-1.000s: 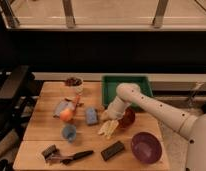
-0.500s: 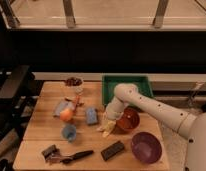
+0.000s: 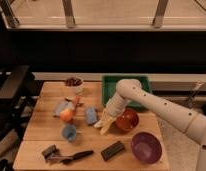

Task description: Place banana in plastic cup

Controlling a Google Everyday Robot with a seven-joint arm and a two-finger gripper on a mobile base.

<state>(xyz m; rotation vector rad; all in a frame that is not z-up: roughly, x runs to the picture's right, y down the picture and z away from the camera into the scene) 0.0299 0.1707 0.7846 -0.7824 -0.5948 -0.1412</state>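
Camera view: dim room, wooden table (image 3: pixel 41 125), gripper (image 3: pixel 109 118) clamped on banana (image 3: pixel 104 127) beside orange bowl (image 3: pixel 129 120).

Gripper (image 3: pixel 108 116) clamping banana (image 3: pixel 104 126) beside orange bowl (image 3: pixel 129 120); bare table (image 3: pixel 91 139) lying open toward plastic cup (image 3: pixel 69 132), blue block (image 3: pixel 91 115) crowding behind, black bar (image 3: pixel 115 150) sitting nearer.

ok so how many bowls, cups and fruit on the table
bowls: 2, orange bowl, purple bowl
cups: 2, blue cup, white cup
fruit: 2, banana, orange
total: 6
gripper shut on banana, beside orange bowl
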